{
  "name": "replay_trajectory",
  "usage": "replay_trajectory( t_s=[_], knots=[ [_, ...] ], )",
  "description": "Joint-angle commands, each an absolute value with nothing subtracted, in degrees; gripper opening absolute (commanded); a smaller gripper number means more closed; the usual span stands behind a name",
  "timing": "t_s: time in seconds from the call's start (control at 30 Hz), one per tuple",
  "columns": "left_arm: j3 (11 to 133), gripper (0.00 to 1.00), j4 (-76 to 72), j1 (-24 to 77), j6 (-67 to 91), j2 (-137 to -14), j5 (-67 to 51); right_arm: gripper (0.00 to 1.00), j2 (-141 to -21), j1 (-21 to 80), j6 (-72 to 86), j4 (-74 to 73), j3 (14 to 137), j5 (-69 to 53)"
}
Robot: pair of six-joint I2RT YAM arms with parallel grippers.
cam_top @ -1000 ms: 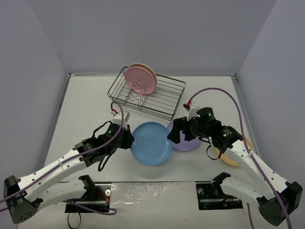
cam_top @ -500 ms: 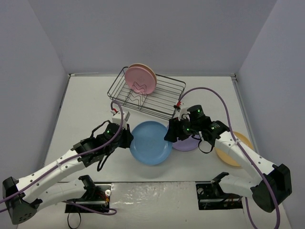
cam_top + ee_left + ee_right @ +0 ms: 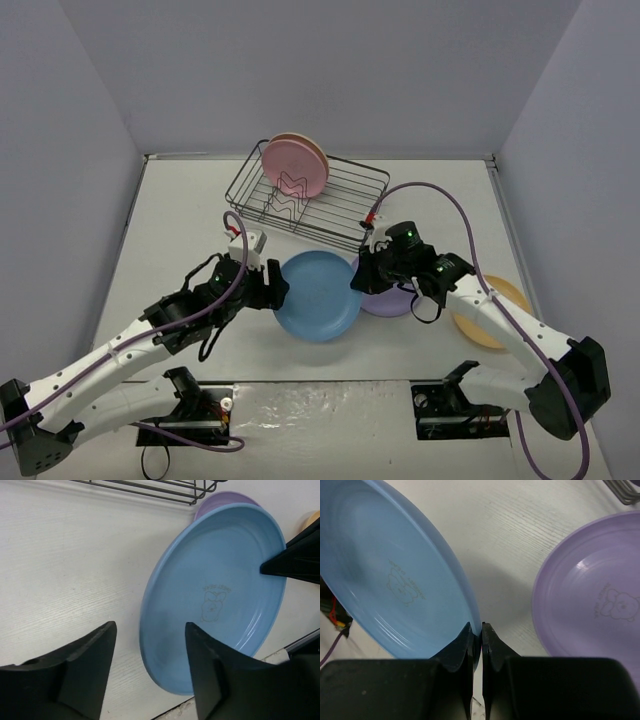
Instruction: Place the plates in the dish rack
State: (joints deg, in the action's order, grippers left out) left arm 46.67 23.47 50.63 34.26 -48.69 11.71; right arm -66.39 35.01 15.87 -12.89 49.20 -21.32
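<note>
White desk carries everything. Dark wire dish rack sits at the far side, a pink plate standing upright in its left end. Blue plate hangs above mid-desk, tilted, just beside the flat lilac plate. My right jaws are pinched tight on its right rim. My left jaws stand apart around its left rim, gripping nothing. Held by one thin edge, the plate may pivot or slip when moved, striking the rack wires.
</note>
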Motion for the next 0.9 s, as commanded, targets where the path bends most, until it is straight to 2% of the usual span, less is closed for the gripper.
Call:
replay_trajectory(
  t_s=[0.0, 0.3, 0.43, 0.57, 0.67, 0.73, 0.87],
  knots=[
    [51.26, 0.95, 21.96, 50.9, 35.17, -48.39, 15.38, 0.0, -63.96, 35.81, 14.35, -9.86, 53.52, -10.91],
    [52.65, 0.97, 30.46, 50.74, 40.86, -46.57, 25.54, 0.0, -64.57, 36.12, 13.82, -9.45, 62.69, 12.45],
    [51.46, 0.97, 32.6, 49.61, 42.71, -45.62, 27.24, 0.0, -67.1, 36.25, 11.43, -7.99, 69.61, 17.36],
    [49.99, 0.97, 32.53, 45.51, 43.39, -46.15, 23.49, 0.0, -71.96, 36.6, 6.95, -5.41, 76.92, 19.8],
    [48.16, 0.97, 29.82, 37.34, 42.83, -47.34, 17.05, 0.0, -76.14, 36.95, 2.62, -1.84, 81.62, 21.75],
    [47.14, 0.97, 28.51, 35.29, 42.38, -47.52, 13.36, 0.0, -79.84, 37.18, -0.1, -0.25, 85.14, 22.6],
    [45.88, 0.97, 27.33, 29.43, 41.66, -48.08, 10.63, 0.0, -89.07, 39.74, -11.48, 7.34, 94.07, 27.73]
  ],
)
